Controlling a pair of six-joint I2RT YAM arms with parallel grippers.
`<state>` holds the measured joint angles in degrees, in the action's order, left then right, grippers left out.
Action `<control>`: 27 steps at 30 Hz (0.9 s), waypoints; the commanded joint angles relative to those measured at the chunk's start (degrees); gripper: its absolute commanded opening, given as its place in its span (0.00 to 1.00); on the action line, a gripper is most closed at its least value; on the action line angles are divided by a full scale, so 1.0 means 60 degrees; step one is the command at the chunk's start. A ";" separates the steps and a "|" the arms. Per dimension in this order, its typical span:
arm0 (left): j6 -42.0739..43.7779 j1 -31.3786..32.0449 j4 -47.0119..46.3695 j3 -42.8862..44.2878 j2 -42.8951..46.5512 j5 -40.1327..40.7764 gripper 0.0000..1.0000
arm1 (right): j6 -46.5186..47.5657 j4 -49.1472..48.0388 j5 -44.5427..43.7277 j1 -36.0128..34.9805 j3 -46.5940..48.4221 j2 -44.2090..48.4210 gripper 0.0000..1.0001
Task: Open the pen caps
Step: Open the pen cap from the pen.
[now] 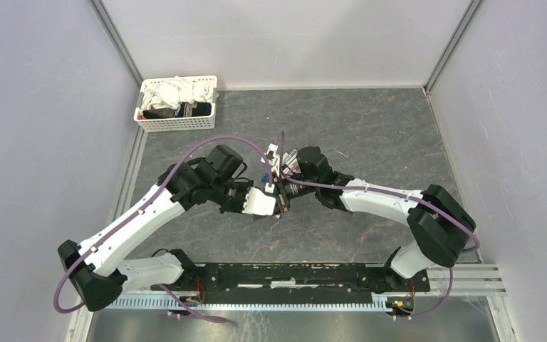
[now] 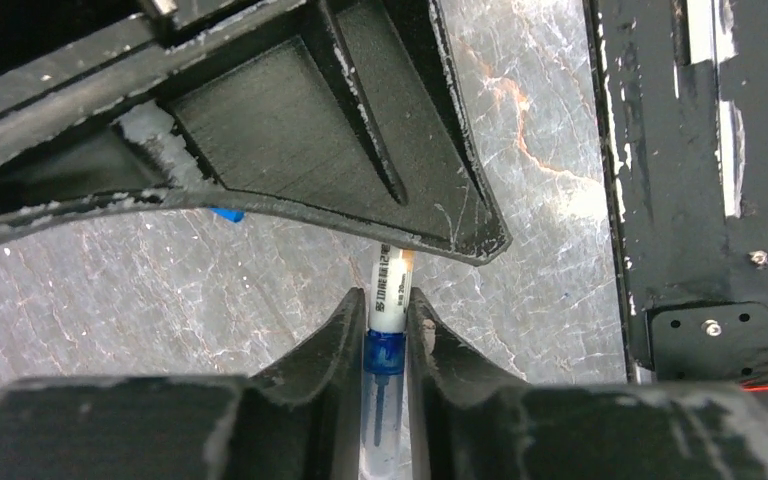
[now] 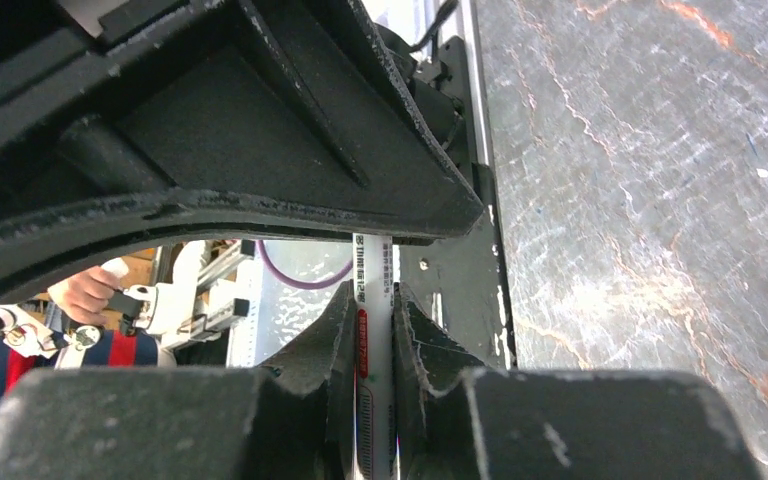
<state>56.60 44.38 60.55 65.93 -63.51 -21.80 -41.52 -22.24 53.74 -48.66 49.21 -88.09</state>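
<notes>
Left gripper (image 2: pixel 387 300) is clamped on the pen (image 2: pixel 391 278) at its blue end (image 2: pixel 384 355), likely the cap, which sits deeper between the fingers. Right gripper (image 3: pixel 372 298) is clamped on the white barrel (image 3: pixel 371 262), directly opposite. The opposed grips look set for a straight pull-apart.

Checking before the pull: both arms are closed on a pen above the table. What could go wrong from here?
1. The left jaws pinch the pen right where its white body meets the blue end. Straddling that seam, they may slip or block the parts from separating.
2. The right jaws hold only a slim white barrel, which could slide or pivot under the pull.
3. All this hangs above the table, so a freed piece would likely drop and roll.
</notes>
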 commanded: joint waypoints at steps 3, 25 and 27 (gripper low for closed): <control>0.1355 0.0045 0.0681 -0.0176 -0.0182 0.1109 0.12 | 0.1655 0.2452 -0.0728 -0.0039 0.0910 0.0071 0.00; -0.0341 0.0323 -0.0138 0.0364 -0.0286 0.0097 0.02 | -0.0295 -0.0111 -0.0335 -0.0176 0.0969 -0.0362 0.31; -0.0453 0.0323 -0.0147 0.0354 -0.0264 0.0057 0.02 | -0.0261 -0.0056 -0.0342 -0.0173 0.0876 -0.0333 0.13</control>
<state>59.24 45.87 62.19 66.15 -65.87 -18.31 -40.58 -16.91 50.65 -49.21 54.17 -90.00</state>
